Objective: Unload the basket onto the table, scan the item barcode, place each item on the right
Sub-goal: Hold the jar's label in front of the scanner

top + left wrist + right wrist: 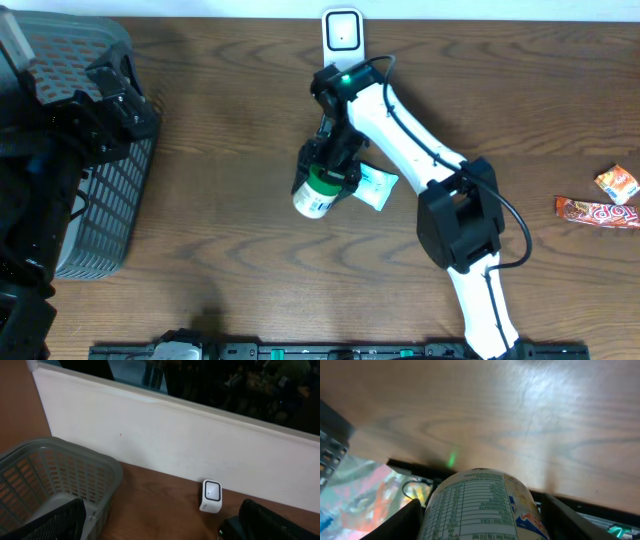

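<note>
1. Gripping the task item, the right gripper [328,168] stands partly open, its jaws pressed against both sides of a white canister [318,192] with a green band. The right wrist view shows a dark finger [402,522] at each flank of the printed label.
2. The canister is held over the middle of the table [230,280], on the near side of the scanner [342,30] and apart from it. It is lifted off the wood.
3. The left gripper [162,517] is spread wide and holds nothing. Its fingers show only at the two lower corners of the left wrist view, only the left one over the near edge of the basket [100,200].
4. The basket is grey mesh and stands at the left end of the table, partly covered by the black left arm.
5. The scanner is a small white unit at the far edge of the table, close to the wall.
6. A teal and white packet [376,186] lies just beside the canister, partly under the right gripper.
7. A red bar [598,212] and an orange packet [617,183] lie near each other at the right edge, well apart from the canister. The bar is cut off by the frame.
8. A nutrition table faces the right wrist camera; its print is too small to read, and the barcode's position cannot be told.
</note>
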Controlling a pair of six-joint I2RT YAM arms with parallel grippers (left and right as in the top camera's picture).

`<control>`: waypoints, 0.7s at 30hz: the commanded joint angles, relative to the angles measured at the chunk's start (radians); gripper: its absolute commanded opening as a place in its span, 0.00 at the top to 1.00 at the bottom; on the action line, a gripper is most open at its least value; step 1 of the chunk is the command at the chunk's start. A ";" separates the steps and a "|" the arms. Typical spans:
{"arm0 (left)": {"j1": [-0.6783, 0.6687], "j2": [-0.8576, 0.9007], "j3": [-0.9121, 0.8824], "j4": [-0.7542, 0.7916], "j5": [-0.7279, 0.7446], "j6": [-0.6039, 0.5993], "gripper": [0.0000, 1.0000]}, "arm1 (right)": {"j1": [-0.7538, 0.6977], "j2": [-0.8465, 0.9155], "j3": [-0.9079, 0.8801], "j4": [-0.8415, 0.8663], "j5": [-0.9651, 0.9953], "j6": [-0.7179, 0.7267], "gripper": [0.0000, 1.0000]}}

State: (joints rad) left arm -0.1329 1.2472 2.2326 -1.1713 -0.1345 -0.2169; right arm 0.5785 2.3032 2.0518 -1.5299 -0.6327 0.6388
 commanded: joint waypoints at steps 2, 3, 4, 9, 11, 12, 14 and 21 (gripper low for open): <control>-0.003 -0.006 -0.003 -0.002 -0.009 -0.006 0.02 | 0.035 -0.028 0.005 -0.011 -0.031 -0.012 0.46; -0.003 -0.006 -0.003 -0.002 -0.009 -0.006 0.02 | 0.037 -0.028 0.005 -0.010 -0.031 -0.012 0.46; -0.003 -0.006 -0.003 -0.002 -0.009 -0.006 0.02 | 0.038 -0.028 0.005 -0.010 -0.031 -0.012 0.46; -0.003 -0.006 -0.003 -0.002 -0.009 -0.006 0.02 | 0.038 -0.028 0.005 -0.010 -0.018 -0.012 0.46; -0.003 -0.006 -0.003 -0.002 -0.009 -0.006 0.02 | 0.037 -0.028 0.005 -0.011 0.003 -0.012 0.47; -0.003 -0.006 -0.003 -0.002 -0.009 -0.006 0.02 | 0.037 -0.028 0.005 -0.011 0.016 -0.011 0.46; -0.003 -0.006 -0.003 -0.002 -0.009 -0.006 0.02 | 0.037 -0.028 0.005 -0.009 0.069 -0.011 0.47; -0.003 -0.006 -0.003 -0.002 -0.009 -0.006 0.02 | 0.029 -0.040 0.005 0.005 0.222 -0.012 0.47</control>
State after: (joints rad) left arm -0.1329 1.2472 2.2326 -1.1713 -0.1345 -0.2169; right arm 0.6147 2.3028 2.0518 -1.5291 -0.4980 0.6388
